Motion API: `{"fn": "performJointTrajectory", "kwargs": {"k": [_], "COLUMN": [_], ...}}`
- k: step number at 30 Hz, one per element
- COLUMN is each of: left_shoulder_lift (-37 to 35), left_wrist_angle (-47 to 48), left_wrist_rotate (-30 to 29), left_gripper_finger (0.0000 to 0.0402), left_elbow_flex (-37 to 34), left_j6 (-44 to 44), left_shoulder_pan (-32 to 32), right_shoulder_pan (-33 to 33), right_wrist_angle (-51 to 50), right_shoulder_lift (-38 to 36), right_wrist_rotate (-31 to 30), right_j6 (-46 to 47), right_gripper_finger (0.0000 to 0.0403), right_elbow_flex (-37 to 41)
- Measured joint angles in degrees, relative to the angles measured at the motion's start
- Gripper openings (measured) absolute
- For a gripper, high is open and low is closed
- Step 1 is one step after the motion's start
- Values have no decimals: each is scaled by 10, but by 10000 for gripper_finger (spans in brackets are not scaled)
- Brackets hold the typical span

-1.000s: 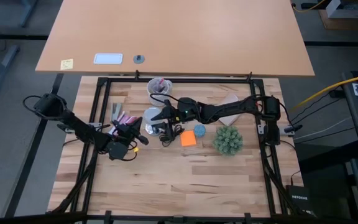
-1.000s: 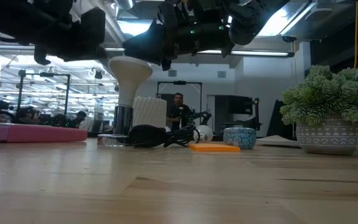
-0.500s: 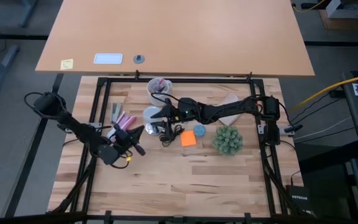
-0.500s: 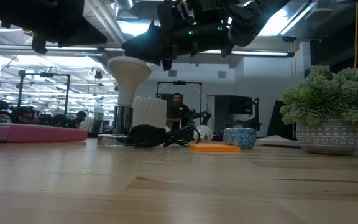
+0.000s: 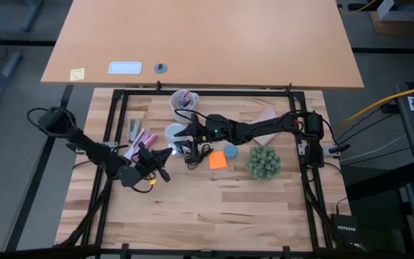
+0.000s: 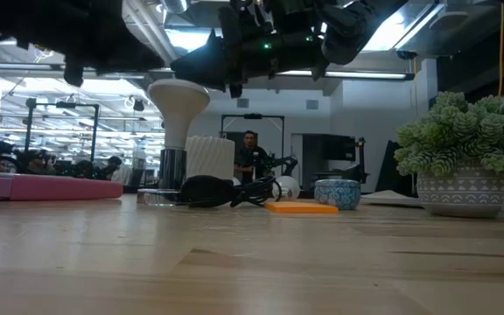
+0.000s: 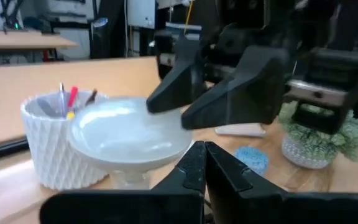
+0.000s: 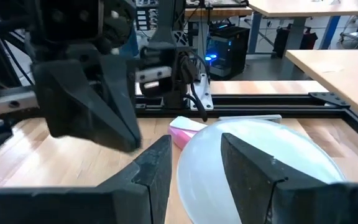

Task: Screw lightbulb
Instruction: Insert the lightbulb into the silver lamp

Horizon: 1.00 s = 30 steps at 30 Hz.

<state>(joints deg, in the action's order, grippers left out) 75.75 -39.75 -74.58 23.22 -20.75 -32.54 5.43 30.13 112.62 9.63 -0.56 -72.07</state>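
Left tool (image 5: 165, 153) advanced toward lightbulb (image 5: 174, 133) | right tool (image 5: 185, 134) above it

Pen cup (image 5: 182, 98), orange note (image 5: 217, 160), potted plant (image 5: 264, 161)

One lightbulb (image 6: 178, 103), one pen cup (image 7: 51, 143), one orange sticky note (image 5: 218, 160), one potted plant (image 6: 465, 157).

Readable text: one item only. "NETGEAR" in pale letters on a black box (image 5: 349, 232) at the floor edge, high view, well apart from the right gripper (image 5: 187, 136), beyond that arm's base.

Yellow sticky note (image 5: 77, 73) and white label (image 5: 125, 68) on the far table: any marks too small to read.
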Motion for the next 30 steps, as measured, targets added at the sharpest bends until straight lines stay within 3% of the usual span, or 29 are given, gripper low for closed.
{"fn": "performJointTrajectory", "kwargs": {"k": [5,16,30], "left_shoulder_lift": [0,0,0], "left_wrist_angle": [58,63,69], "left_wrist_rotate": [14,4,-112], "left_gripper_finger": [0,0,0], "left_elbow_flex": [0,0,0], "left_j6": [-74,-74,-74], "left_shoulder_pan": [20,34,14], "right_shoulder_pan": [-2,-2,-2], "right_wrist_angle": [0,-7,-29], "right_shoulder_lift": [0,-1,-3], "right_wrist_rotate": [-6,-7,4], "right_j6": [-1,-2,-3], "right_gripper_finger": [143,143,143], "right_elbow_flex": [0,-1,-2]}}
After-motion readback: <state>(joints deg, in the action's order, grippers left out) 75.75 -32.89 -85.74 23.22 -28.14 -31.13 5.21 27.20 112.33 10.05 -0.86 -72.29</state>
